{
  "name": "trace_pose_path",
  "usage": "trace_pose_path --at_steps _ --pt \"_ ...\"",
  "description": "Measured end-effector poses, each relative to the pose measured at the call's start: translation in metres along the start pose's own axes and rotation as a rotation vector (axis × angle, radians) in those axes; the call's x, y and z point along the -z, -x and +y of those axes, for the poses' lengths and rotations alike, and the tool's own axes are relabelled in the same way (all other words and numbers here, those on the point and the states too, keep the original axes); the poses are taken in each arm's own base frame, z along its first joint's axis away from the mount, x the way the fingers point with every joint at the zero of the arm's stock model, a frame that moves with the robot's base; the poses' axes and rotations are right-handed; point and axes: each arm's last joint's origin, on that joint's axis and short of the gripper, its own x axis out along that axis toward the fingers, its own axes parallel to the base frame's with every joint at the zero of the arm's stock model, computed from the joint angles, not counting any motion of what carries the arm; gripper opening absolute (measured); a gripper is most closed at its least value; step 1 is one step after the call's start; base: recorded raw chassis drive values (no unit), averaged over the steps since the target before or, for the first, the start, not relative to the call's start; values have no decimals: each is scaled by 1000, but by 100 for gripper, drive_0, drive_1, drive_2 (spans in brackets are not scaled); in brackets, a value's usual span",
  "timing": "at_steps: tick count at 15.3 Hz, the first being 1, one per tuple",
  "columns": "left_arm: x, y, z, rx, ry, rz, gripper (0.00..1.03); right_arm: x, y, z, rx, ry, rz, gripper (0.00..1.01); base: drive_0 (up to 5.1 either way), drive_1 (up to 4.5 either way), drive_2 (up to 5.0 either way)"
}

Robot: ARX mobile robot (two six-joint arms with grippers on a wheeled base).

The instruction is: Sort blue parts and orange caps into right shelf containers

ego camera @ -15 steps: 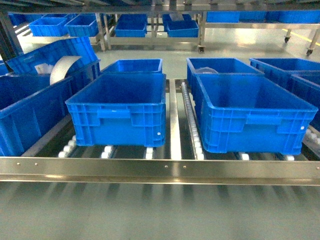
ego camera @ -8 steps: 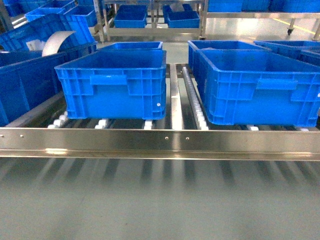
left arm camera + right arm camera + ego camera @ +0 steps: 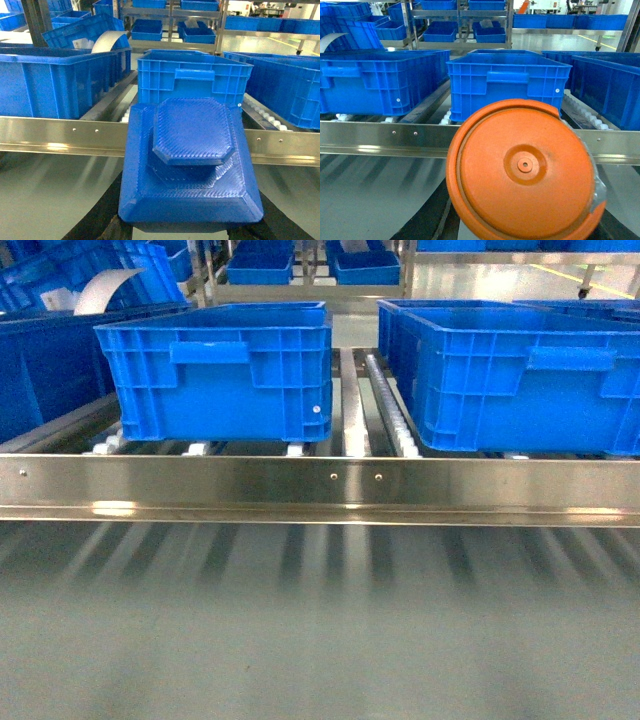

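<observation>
Blue part (image 3: 190, 165) is held in the left jaws, filling the left wrist view; stepped, ribbed, octagonal top, wider base. Orange cap (image 3: 522, 170) is held in the right jaws, round face toward the camera. Jaws themselves are hidden; exact closure cannot be told. Crates (image 3: 192, 77) (image 3: 507, 82) lie straight ahead of each jaws, beyond the shelf rail (image 3: 320, 485), rims above the held pieces.

The head camera looks level and forward, close to the brushed steel front rail (image 3: 320, 485) of the roller shelf, facing two bright blue ribbed plastic crates (image 3: 225, 375). Both wrist cameras sit lower and nearer, facing the same way; each shares that rail (image 3: 60, 135) (image 3: 385, 137) and the crates (image 3: 192, 75) (image 3: 507, 80) behind.
</observation>
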Motion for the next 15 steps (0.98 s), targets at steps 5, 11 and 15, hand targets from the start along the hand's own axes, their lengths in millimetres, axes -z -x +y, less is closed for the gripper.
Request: trace_pose_path --at_steps 5,11,15 --pt "0 0 0 0 0 0 41 0 0 0 0 0 -1 45 0 86 -87" --pt "0 0 0 0 0 -2 41 0 0 0 -1 0 -2 45 -1 432 -434" --pt "0 0 0 -1 0 -1 41 0 0 0 0 0 0 45 -1 433 -434"
